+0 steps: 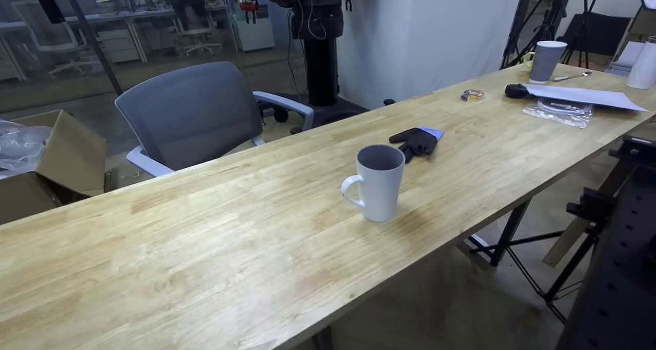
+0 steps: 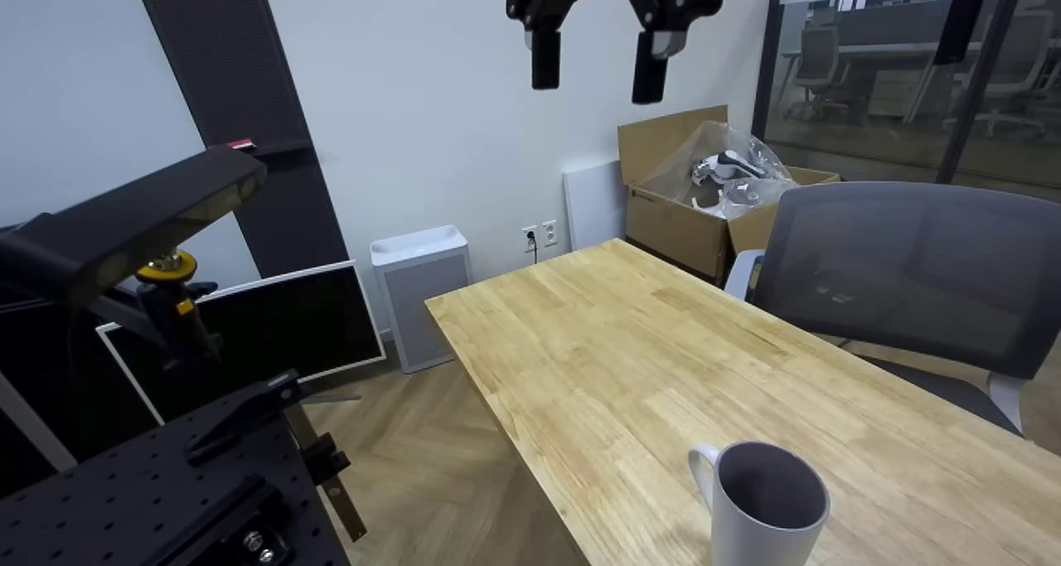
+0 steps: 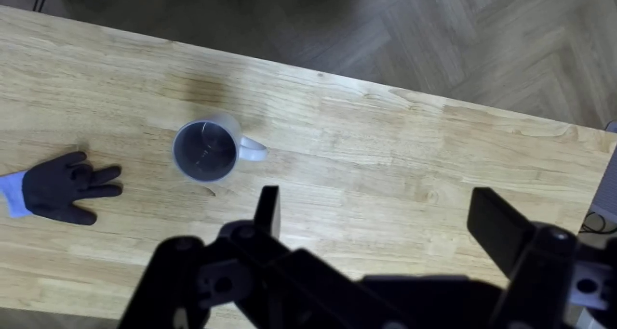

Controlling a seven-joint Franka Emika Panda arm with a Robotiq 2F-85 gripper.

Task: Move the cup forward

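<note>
Gripper point(image 2: 597, 77) empty, jaws wide apart; upright cup point(image 3: 206, 150) stands well below, off left in wrist view, handle point(image 3: 253, 150) pointing right.

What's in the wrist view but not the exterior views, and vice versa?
Wrist only: a black cable loop past the end of the pale wooden table.
Exterior only: a grey mesh office chair in both; in an exterior view, a tall white-rimmed grey cup.
Shared with both: that table and the white handled mug. Shared with an exterior view: the black gripper, a blue-cuffed black glove.
</note>
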